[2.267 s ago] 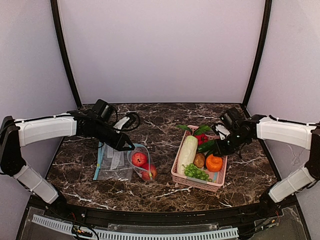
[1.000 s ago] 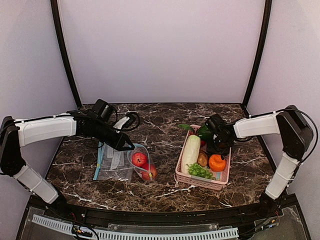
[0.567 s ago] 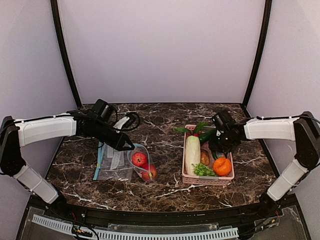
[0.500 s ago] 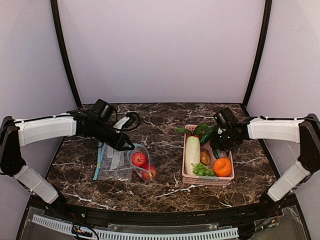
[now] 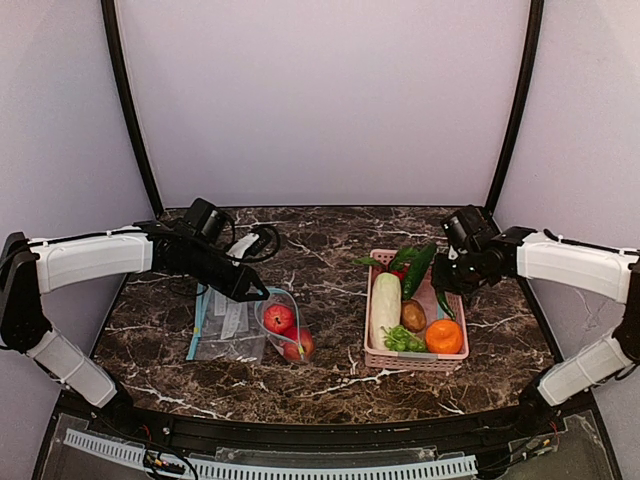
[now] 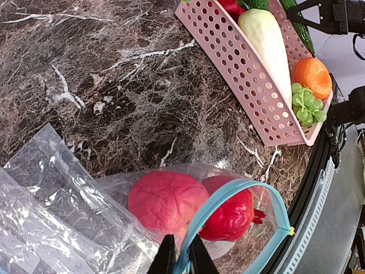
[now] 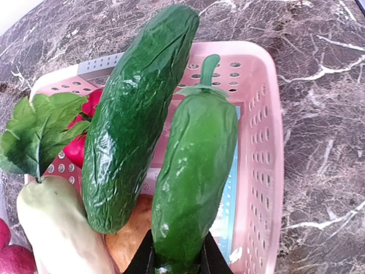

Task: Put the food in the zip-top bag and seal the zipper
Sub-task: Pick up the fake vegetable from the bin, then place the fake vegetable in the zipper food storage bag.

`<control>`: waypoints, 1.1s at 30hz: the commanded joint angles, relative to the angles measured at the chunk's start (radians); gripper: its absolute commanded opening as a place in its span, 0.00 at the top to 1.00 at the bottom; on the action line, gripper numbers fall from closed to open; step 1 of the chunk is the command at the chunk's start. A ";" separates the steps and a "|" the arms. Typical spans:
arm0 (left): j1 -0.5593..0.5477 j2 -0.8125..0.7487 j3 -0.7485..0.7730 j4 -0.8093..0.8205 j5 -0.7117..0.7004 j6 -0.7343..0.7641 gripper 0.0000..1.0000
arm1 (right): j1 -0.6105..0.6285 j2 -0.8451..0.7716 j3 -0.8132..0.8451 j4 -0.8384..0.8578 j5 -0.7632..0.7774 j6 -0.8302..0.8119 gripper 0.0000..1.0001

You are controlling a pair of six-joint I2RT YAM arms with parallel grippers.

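On the dark brown marble table top (image 5: 330,250), left of centre in the overhead view, a flat clear plastic zip-top bag (image 6: 108,185) lies with two round red-pink fruits (image 6: 165,200) already inside it, side by side and touching. The left gripper (image 6: 181,260), at the bottom edge of its wrist view, has its jaws pressed together on the bag's light blue zipper strip (image 6: 228,197). The strip arches up over the fruits, so the mouth stands open toward the lower right of that frame. More flat clear bags (image 6: 40,171) lie beneath and to the left of it. Right of centre in the overhead view stands a pink perforated plastic basket (image 5: 415,363). The wrinkled dark green cucumber (image 7: 137,120) rests in it, well apart from the bag. It slants from the lower left to the top centre of the right wrist view, with its far end over the basket's rim. Just beside it on the right is a smooth green pepper with a curled stem (image 7: 197,171). The right gripper (image 7: 175,260), at the bottom edge of that frame, pinches the pepper's lower end between its fingers; the cucumber lies ungripped. Also in the basket are a long white radish (image 7: 57,228) with green leaves (image 7: 34,131), an orange fruit (image 5: 443,336), a bunch of green grapes (image 5: 400,340) and a brown potato (image 5: 413,314).
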 commanded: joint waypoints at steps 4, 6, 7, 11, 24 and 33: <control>-0.001 -0.032 -0.007 -0.021 0.003 0.002 0.91 | 0.010 -0.154 0.024 -0.119 0.065 -0.008 1.00; -0.003 -0.034 -0.008 -0.020 0.003 0.003 0.91 | 0.012 -0.211 0.016 -0.107 0.021 -0.064 1.00; -0.003 -0.033 -0.007 -0.019 0.009 0.003 0.91 | 0.017 -0.244 0.010 -0.089 -0.013 -0.108 1.00; -0.003 -0.042 -0.015 0.001 0.042 -0.001 0.91 | 0.040 -0.389 -0.016 -0.020 -0.224 -0.260 1.00; -0.030 -0.091 -0.045 0.073 0.132 0.005 0.90 | 0.268 -0.477 -0.046 0.205 -0.573 -0.322 0.99; -0.034 -0.078 -0.042 0.075 0.145 0.001 0.90 | 0.581 -0.295 -0.137 0.785 -0.200 -0.266 0.99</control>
